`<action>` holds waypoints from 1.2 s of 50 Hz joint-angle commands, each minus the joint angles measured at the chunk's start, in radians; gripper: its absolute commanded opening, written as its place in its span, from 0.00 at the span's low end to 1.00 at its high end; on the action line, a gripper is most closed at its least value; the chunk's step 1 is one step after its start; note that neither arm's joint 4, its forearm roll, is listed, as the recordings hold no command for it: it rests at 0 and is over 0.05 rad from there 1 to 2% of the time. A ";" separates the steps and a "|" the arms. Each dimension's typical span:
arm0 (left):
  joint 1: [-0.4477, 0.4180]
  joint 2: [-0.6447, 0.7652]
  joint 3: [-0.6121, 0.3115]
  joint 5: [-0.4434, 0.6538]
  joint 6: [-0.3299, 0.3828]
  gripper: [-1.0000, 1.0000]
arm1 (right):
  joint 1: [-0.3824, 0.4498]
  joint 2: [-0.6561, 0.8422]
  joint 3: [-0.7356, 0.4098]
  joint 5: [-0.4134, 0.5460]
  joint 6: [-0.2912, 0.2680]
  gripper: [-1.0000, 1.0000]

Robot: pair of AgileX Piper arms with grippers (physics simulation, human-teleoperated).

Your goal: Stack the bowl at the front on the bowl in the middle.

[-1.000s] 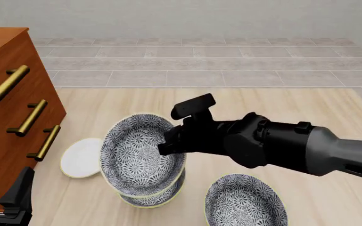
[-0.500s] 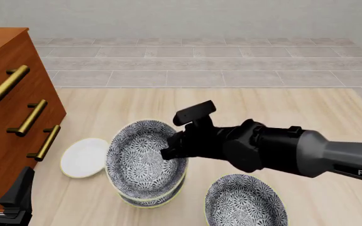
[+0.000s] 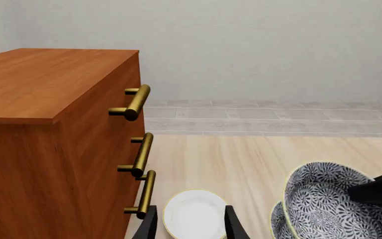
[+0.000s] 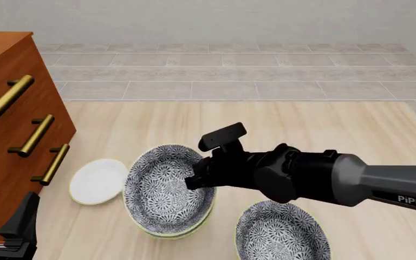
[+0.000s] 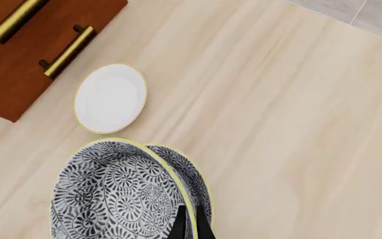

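Nearest the camera, right of centre on the pale wood counter (image 4: 280, 124): a lone patterned bowl (image 4: 283, 232), standing well apart from any gripper. At the near left corner, the left gripper (image 4: 6, 227), jaws parted and holding nothing, idle beside the dresser (image 4: 6, 108); between its fingers (image 3: 234, 226) in the wrist view, the small white plate (image 3: 194, 215).

Left of centre, the bowl at the front (image 4: 166, 187), tilted a little with its left rim higher, held just above the bowl in the middle (image 4: 171, 232), of which only a sliver of rim peeks out beneath on the near side. Pinched on the upper bowl's right rim, the right gripper (image 4: 197, 176), fingers (image 5: 189, 225) closed thin on the pale yellow edge, one inside the wall and one outside. In the right wrist view, both rims visible side by side, the lower bowl offset slightly from the upper.

Just left of the pair, the white plate flat on the counter, close to the bowls but not touching. Farther left, the wooden dresser with three brass handles (image 4: 34, 135). Beyond the counter's far edge, grey floor tiles (image 4: 229, 76) and a plain wall.
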 commanded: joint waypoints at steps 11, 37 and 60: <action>0.000 0.000 0.000 0.000 0.000 1.00 | -0.002 0.016 0.011 -0.028 0.005 0.00; 0.000 0.000 0.000 0.000 0.000 1.00 | -0.003 0.035 0.022 -0.049 0.006 0.00; 0.000 0.000 0.000 0.000 0.000 1.00 | -0.013 0.029 0.036 -0.062 -0.008 1.00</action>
